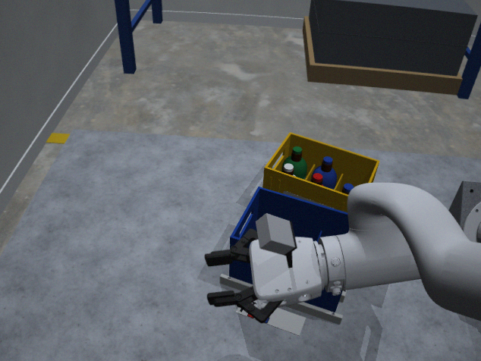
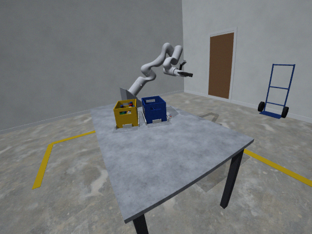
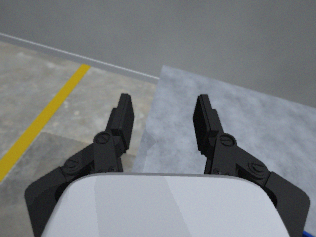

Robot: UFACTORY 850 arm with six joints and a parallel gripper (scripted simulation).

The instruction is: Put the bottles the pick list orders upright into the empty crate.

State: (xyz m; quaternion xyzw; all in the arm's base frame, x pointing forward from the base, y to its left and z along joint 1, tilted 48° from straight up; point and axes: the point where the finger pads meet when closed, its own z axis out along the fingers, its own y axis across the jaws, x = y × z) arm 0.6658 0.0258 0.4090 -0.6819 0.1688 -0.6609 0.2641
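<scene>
A yellow crate holds several bottles: one with a green cap, two with blue caps, a white cap and a red cap. Next to it stands the blue crate; its inside is mostly hidden by my arm. The pick list lies beside the blue crate, largely hidden under my wrist. My gripper is open and empty, high above the table near the blue crate.
Grey holders sit under both crates. The robot base stands at the right. Beyond the table are a blue rack leg, a dark box on a pallet, a door and a hand truck.
</scene>
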